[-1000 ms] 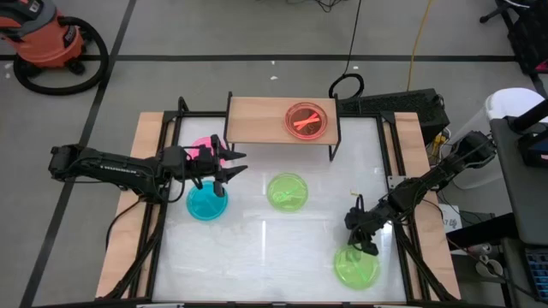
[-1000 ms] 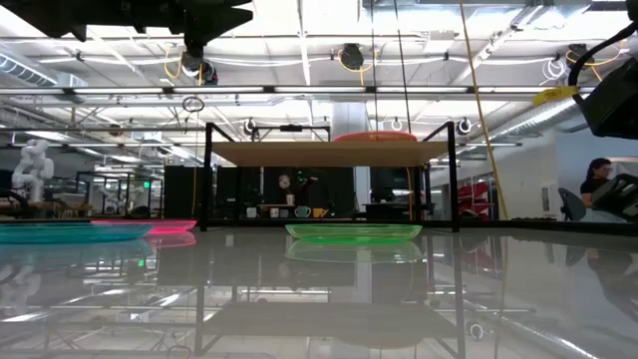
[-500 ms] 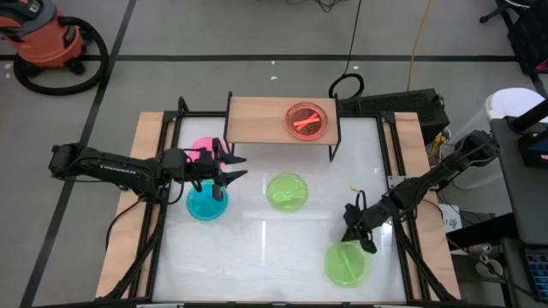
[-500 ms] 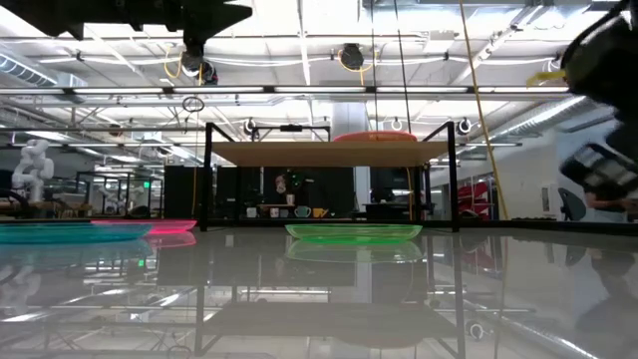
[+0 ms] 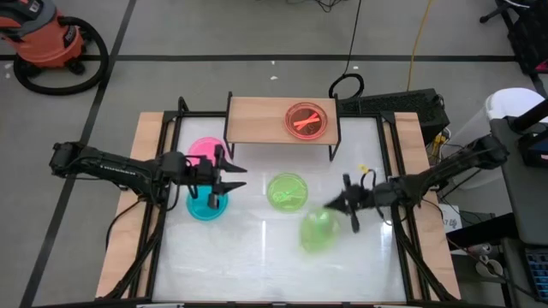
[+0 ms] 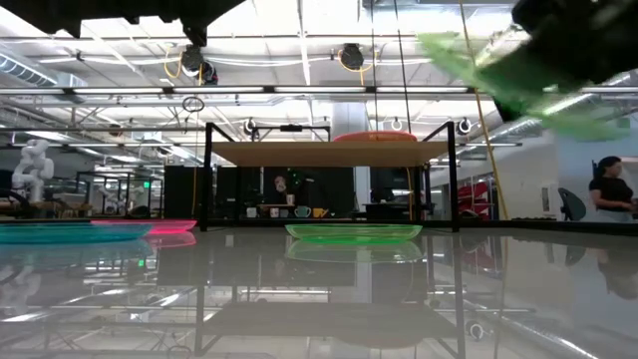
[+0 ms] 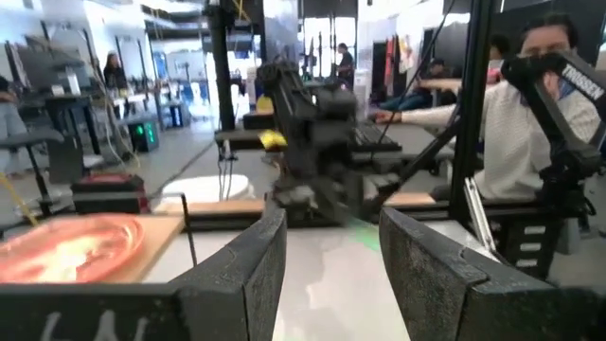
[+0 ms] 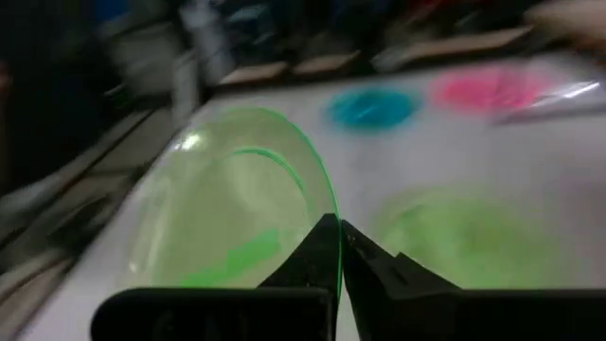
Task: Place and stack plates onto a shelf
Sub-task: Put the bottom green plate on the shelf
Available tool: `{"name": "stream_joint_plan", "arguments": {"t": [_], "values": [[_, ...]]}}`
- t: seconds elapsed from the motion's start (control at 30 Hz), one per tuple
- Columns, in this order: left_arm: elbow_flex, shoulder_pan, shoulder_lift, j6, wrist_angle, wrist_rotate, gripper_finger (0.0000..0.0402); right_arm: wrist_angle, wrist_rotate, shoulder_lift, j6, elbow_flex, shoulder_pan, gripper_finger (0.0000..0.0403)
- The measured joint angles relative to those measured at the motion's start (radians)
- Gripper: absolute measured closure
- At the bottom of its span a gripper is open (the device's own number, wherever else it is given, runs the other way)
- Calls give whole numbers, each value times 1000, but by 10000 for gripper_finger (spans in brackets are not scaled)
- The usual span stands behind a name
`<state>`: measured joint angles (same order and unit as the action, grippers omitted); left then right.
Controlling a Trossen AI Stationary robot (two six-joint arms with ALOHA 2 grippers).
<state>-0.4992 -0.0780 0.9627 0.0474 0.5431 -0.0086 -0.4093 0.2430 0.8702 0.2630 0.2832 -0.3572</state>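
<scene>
My right gripper is shut on a green plate and carries it above the table's middle. In the low view this green plate hangs high and tilted. A second green plate lies flat on the table just to its far left. An orange plate sits on the shelf. My left gripper hovers open above the table's left side, between the blue plate and the pink plate, which lie flat. My right gripper pinches the green plate's rim between its two fingers, coming roughly level from the table's right side. The plate is lifted clear of the table, tilted steeply, and reaches out past the fingertips toward the table's left and near side.
Wooden side planks and black frame rails run along both table sides. The shelf's left half is bare wood. The white tabletop lies near the arms. People sit in the room beyond the table.
My right gripper has carried its green plate up off the table's near right corner and moved left and toward the far edge, nearing the other green plate. The plate went from lying flat to lifted clear and steeply tilted.
</scene>
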Motion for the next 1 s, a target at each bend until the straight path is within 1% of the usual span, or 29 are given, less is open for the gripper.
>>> {"name": "stream_joint_plan", "arguments": {"t": [0.07,0.13,0.2,0.3,0.37,0.47,0.53,0.6,0.7,0.83,1.0], "values": [[0,0,1,-32,-15,0,224,-32,43,-14,-50,0,56,403],[0,0,0,-91,-15,0,224,-51,43,-20,-71,7,122,403],[0,2,-2,-73,-14,-2,224,-52,46,-17,-74,29,195,403],[0,15,-13,-20,12,-53,224,-74,42,7,-74,81,311,403],[0,28,-31,-19,3,-95,224,-75,14,28,-74,130,383,403],[0,49,-74,-2,-40,-112,224,-80,-72,82,-76,225,479,403],[0,63,-121,39,-109,-126,224,-81,-133,133,-95,296,535,403],[0,85,-171,64,-192,-165,224,-83,-166,193,-116,371,582,403],[0,120,-239,53,-272,-196,224,-82,-172,297,-136,475,641,403],[0,136,-295,49,-307,-195,224,-80,-229,440,-148,597,723,403],[0,145,-302,83,-318,-195,225,-95,-275,603,-141,741,814,403]]}}
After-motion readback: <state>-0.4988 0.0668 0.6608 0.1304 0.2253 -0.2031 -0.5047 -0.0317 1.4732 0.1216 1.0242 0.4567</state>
